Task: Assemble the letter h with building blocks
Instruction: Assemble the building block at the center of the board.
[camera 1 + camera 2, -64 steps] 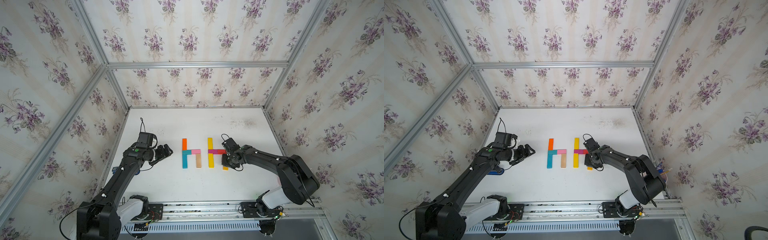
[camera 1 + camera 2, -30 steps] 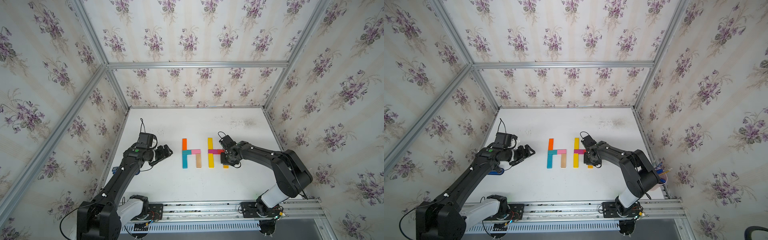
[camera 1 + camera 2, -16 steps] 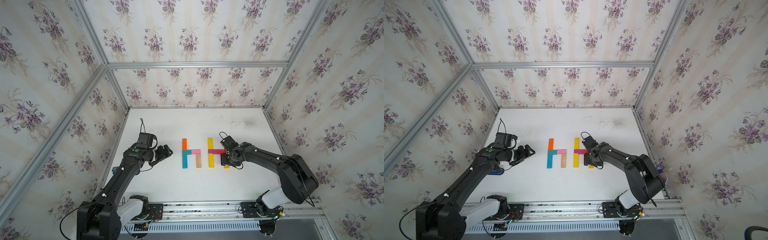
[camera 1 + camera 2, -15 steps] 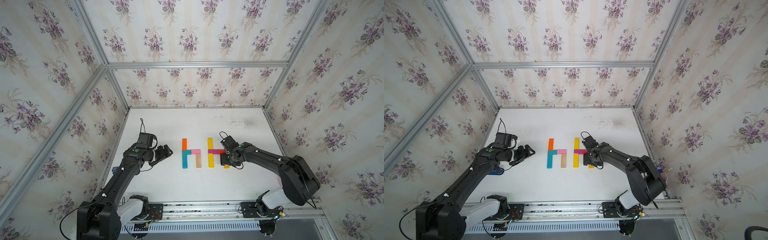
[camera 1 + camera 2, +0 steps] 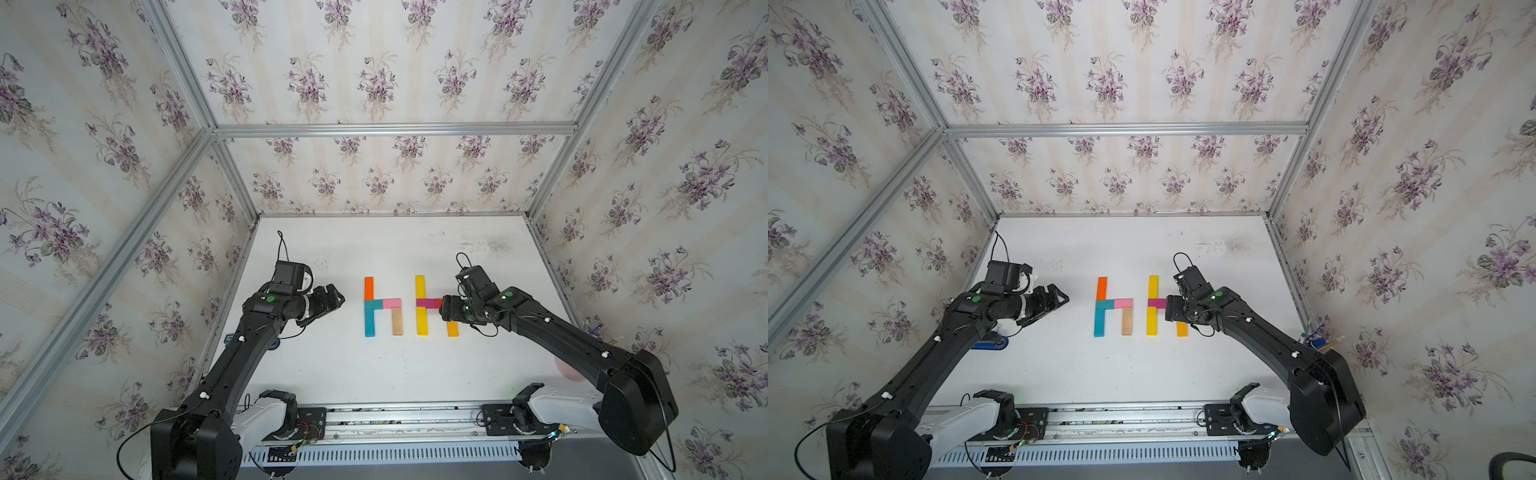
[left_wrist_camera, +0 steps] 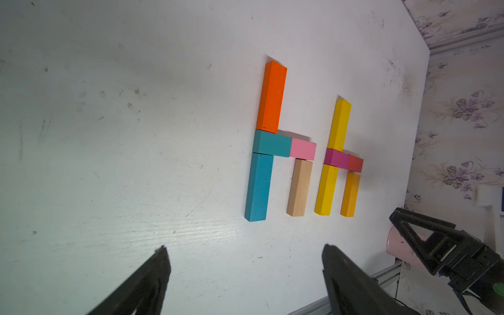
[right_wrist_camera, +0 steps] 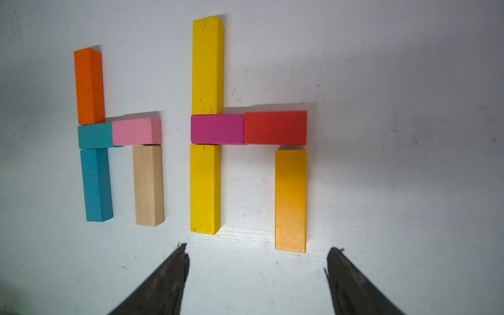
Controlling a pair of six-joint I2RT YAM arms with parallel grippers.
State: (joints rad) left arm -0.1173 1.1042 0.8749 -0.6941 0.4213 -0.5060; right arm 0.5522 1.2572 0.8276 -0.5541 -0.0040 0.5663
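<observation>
Top views, first letter: on the white counter (image 5: 374, 374), an orange wooden bar (image 5: 368, 288), a short teal wooden bar (image 5: 373, 304) and a long teal wooden bar (image 5: 369, 323) make the stem. A pink wooden bar (image 5: 392, 303) and a plain wooden bar (image 5: 397, 322) make the arch and leg.
Top views, second letter: just beside the first, an upper yellow wooden bar (image 5: 420, 286), a magenta wooden bar (image 5: 424, 303) and a lower yellow wooden bar (image 5: 422, 322) make the stem. The right tool (image 5: 446, 307) hangs over part of the red wooden bar (image 5: 438, 303) and the top of the amber wooden bar (image 5: 452, 329).
Top views, left tool (image 5: 334, 300): released and empty, beside the first letter but apart from it.
Left wrist view: the left tool's jaws stand wide over bare counter, and both letters lie beyond them. A pink cup (image 6: 395, 246) sits near the counter's edge, behind the right tool.
Right wrist view: the right tool is released and grasps nothing, and the amber wooden bar's end lies just past its tips. A thin gap separates the amber wooden bar from the red wooden bar; the other joints touch.
Step in hand: judging by the layout, the last bar is set down and both shapes read as h.
Next move: probably a straight lift of the right tool, with its fingers kept off the amber wooden bar. Closing the thin gap would need only a gentle push along that bar.
Writing: no brand, label or lettering is legible in any view.
</observation>
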